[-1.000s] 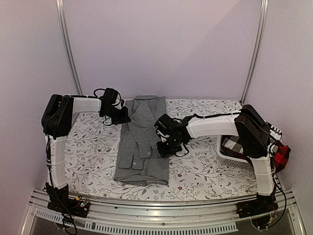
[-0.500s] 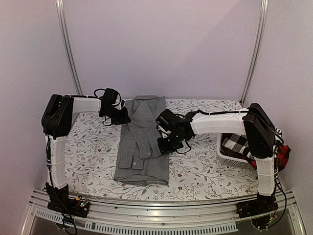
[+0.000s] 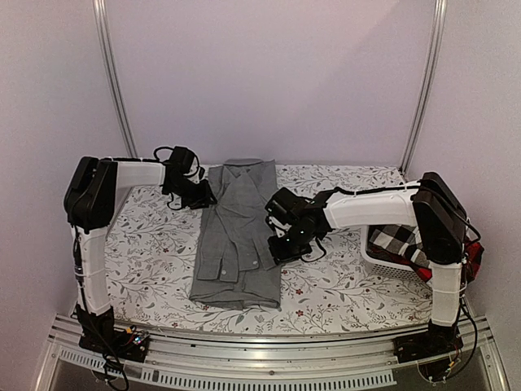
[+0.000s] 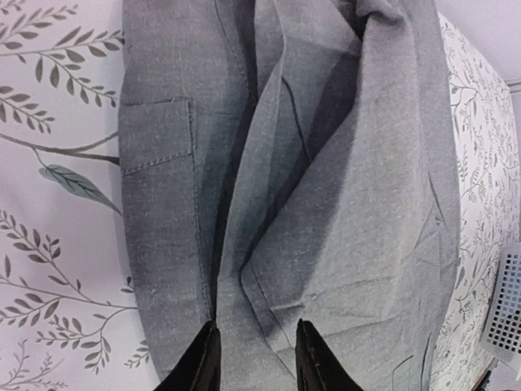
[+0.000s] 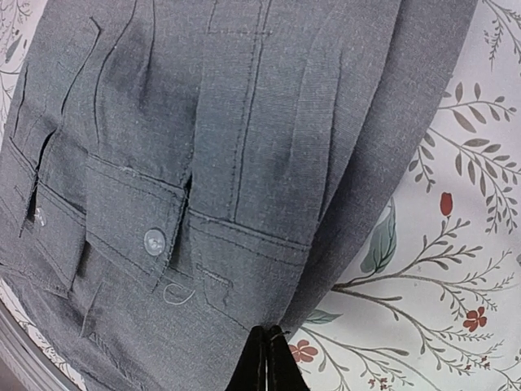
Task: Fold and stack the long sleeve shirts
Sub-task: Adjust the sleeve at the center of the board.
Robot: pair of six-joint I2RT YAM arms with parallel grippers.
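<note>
A grey long sleeve shirt (image 3: 236,244) lies folded into a long strip on the floral tablecloth, collar at the far end. My left gripper (image 3: 205,195) sits at its far left edge. In the left wrist view the left gripper (image 4: 256,358) is open, both fingers resting on the creased grey shirt (image 4: 350,204), nothing pinched. My right gripper (image 3: 281,248) is at the shirt's right edge, near the middle. In the right wrist view this gripper (image 5: 267,362) is shut, tips at the hem of the grey shirt (image 5: 244,122), beside a buttoned cuff (image 5: 130,220).
A white basket (image 3: 374,252) stands at the right edge, under the right arm. It holds a black-and-white checked shirt (image 3: 399,236) and a red-and-black checked shirt (image 3: 470,259). Its mesh corner (image 4: 505,309) shows in the left wrist view. Bare floral tablecloth (image 3: 155,261) lies left of the grey shirt.
My left gripper has opened and let go of the grey cloth. The right gripper has closed fully and shifted slightly right and nearer along the shirt's edge.
</note>
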